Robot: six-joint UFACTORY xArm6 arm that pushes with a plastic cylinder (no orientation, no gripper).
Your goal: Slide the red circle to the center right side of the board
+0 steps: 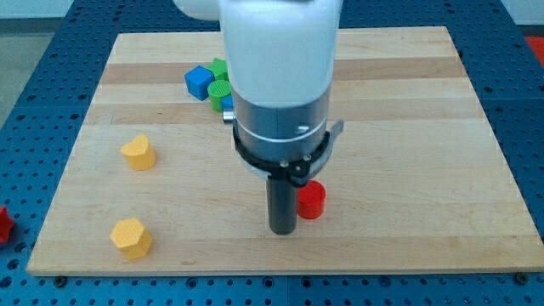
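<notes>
The red circle point(311, 200) is a short red cylinder on the wooden board point(408, 110), a little right of the middle and near the view's bottom edge. My tip point(282, 230) is the lower end of the dark rod. It stands right beside the red circle, on its left side and slightly below it, touching or nearly touching it. The arm's white and grey body hides the board's middle above the rod.
A blue cube point(199, 82) and green blocks point(220, 85) cluster at the upper middle, partly hidden by the arm. A yellow heart-like block point(138, 153) lies at the left, a yellow hexagon point(131, 238) at the lower left. A red object point(3, 224) lies off the board's left.
</notes>
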